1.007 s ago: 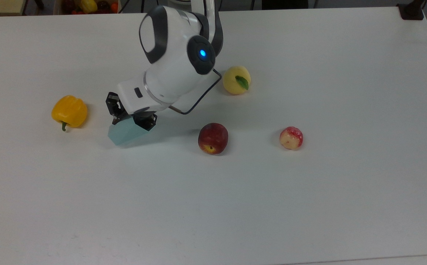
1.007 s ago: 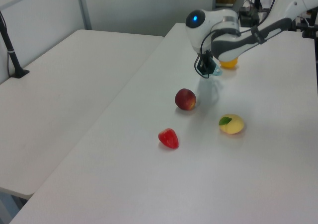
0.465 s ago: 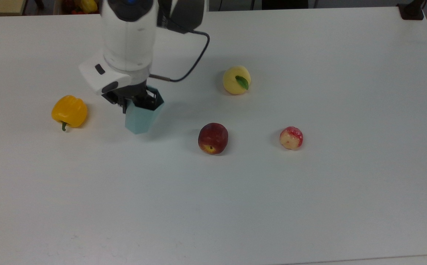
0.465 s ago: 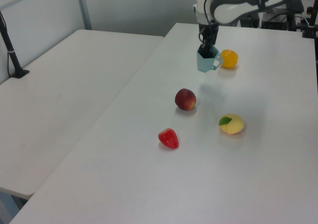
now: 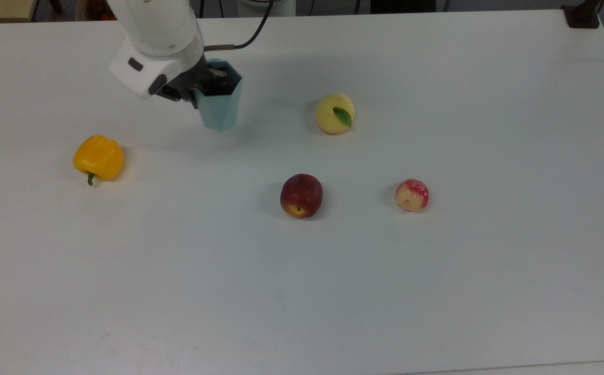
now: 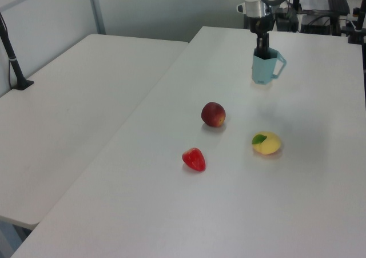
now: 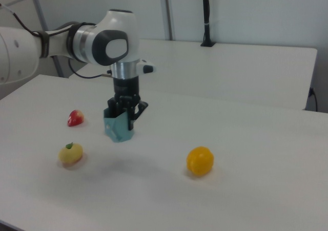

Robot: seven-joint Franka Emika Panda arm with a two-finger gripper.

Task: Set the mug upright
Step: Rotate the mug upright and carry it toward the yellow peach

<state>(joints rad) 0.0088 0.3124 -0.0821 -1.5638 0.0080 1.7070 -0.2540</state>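
The pale blue-green faceted mug (image 5: 219,105) hangs upright, mouth up, a little above the white table (image 5: 437,291), with its shadow below it. My gripper (image 5: 204,83) comes down from above and is shut on the mug's rim, fingers astride the wall. In the left view the mug (image 6: 263,69) shows its angular handle on the left view's right, under the gripper (image 6: 262,47). In the right view the mug (image 7: 118,127) hangs below the gripper (image 7: 125,110), apart from the tabletop.
A yellow bell pepper (image 5: 98,158) lies at the top view's left. A yellow peach with a leaf (image 5: 335,113), a dark red peach (image 5: 301,196) and a small red-and-cream fruit (image 5: 412,195) lie to the top view's right of the mug. A second table (image 6: 74,98) adjoins.
The mug went from lying on its side under the gripper to hanging upright. The arm lifted it and carried it toward the top view's upper edge, away from the pepper.
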